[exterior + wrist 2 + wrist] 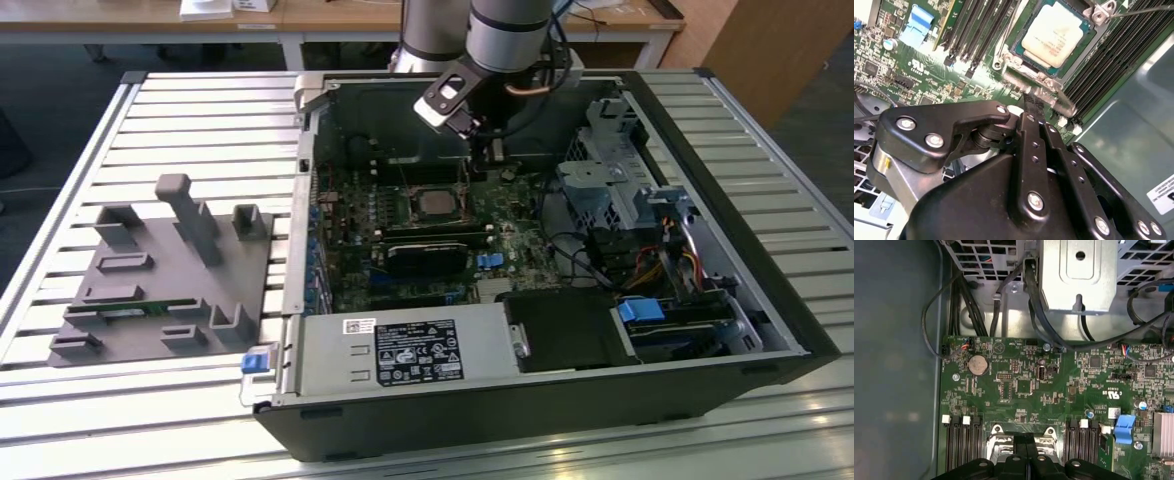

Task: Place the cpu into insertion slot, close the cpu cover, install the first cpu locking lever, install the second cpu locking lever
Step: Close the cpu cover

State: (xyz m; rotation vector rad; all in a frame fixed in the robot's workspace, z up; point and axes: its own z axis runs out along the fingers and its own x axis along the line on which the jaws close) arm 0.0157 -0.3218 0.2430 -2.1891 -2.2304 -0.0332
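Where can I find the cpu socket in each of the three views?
Exterior view: the cpu socket sits mid-motherboard, just below the fingers.
Second wrist view: just beyond the fingers, with the cpu seated in it.
First wrist view: its metal edge lies beside the fingers.
Shared landmark: the memory slots flanking it.

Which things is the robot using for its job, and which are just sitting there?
For the job: the cpu, the cpu cover, the gripper.

Just sitting there: the grey holder tray, the power supply box, the round battery.
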